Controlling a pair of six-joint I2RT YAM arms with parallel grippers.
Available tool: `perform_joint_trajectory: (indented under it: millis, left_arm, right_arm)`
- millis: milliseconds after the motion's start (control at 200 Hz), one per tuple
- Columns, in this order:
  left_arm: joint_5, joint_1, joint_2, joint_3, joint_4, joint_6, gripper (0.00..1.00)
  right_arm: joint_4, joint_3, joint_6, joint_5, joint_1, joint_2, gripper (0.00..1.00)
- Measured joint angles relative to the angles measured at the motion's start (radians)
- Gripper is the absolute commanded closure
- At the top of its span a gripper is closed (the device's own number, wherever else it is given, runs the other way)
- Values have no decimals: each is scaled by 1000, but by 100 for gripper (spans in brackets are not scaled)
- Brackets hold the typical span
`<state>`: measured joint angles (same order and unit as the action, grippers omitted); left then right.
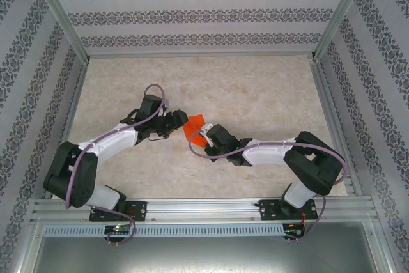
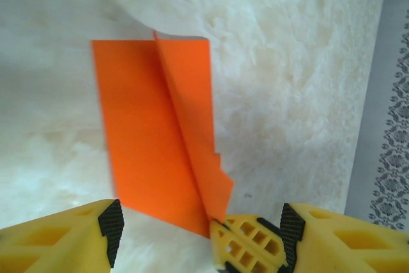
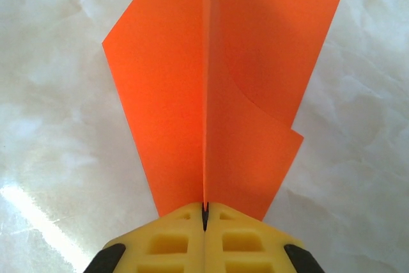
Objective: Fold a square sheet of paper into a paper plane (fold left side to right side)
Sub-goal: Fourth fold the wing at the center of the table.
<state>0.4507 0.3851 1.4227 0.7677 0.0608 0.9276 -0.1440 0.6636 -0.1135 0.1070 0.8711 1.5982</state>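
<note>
The orange paper plane (image 1: 193, 124) is the square sheet folded into a pointed wedge with two wings and a raised centre crease (image 3: 243, 94). It rests on the table between the two arms. My right gripper (image 3: 204, 212) is shut on the narrow end of that crease, its yellow fingers pressed together (image 1: 203, 137). My left gripper (image 2: 201, 225) stands open above the table, away from that end, its pads wide apart and off the paper (image 2: 153, 132). Beyond them sit the right gripper's fingers (image 2: 249, 247), pinching the paper tip. From above, the left gripper (image 1: 179, 121) is at the paper's left edge.
The pale marble-patterned table (image 1: 255, 87) is bounded by aluminium frame posts and patterned walls (image 1: 364, 94). A metal rail (image 1: 204, 209) carrying both arm bases runs along the near edge. The two arms meet at the table's centre.
</note>
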Motion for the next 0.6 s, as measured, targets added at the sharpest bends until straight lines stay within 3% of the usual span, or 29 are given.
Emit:
perform_joint_trajectory:
  millis: [240, 600]
  left_arm:
    - [-8, -21, -48, -63, 14, -4, 41]
    - [47, 11, 120, -60, -56, -3, 44]
  right_arm:
    - [-26, -18, -40, -120, -64, 0, 98]
    - [-51, -31, -83, -259, -122, 0, 99]
